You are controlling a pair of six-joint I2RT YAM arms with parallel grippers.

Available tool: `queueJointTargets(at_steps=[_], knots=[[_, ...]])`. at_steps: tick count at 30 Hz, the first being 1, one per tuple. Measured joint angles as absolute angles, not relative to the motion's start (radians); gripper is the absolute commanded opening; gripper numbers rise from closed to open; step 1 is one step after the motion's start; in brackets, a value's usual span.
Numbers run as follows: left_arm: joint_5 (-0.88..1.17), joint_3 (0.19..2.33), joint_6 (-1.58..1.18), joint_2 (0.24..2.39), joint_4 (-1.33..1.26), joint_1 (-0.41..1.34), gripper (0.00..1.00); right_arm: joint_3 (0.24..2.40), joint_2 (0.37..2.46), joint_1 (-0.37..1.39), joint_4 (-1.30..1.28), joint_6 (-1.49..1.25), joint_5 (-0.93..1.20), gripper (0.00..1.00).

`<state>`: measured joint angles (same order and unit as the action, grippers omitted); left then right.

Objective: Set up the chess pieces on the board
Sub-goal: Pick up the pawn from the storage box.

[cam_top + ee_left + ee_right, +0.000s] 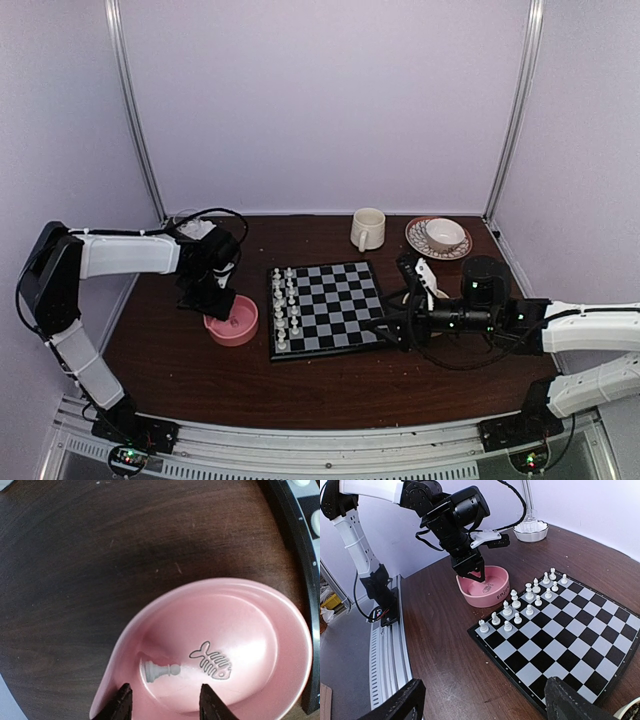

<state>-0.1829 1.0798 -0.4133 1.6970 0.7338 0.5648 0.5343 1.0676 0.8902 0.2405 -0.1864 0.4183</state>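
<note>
Pink bowl (240,335), cream mug (368,229), saucer (415,236), possibly glass dish (531,531).

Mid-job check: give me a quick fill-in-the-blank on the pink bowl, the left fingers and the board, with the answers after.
1. The white pawn in the pink bowl lies on its ____.
2. A ____ skeleton is drawn on the bowl's floor.
3. The left fingers hang over the bowl, holding ____.
4. Seen from above, the white pieces stand along the board's ____ edge.

Answers: side; fish; nothing; left
</note>
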Motion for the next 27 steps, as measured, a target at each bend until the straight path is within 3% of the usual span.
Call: queueJointTargets(at_steps=[19,27], knots=[[-0.18,1.037,-0.657,1.678,0.69,0.565,0.48,0.534,1.053,0.89,0.264,-0.211,0.43,0.86],[-0.244,1.087,-0.789,1.77,0.699,0.593,0.49,0.533,1.052,0.89,0.282,-0.228,0.445,0.86]])
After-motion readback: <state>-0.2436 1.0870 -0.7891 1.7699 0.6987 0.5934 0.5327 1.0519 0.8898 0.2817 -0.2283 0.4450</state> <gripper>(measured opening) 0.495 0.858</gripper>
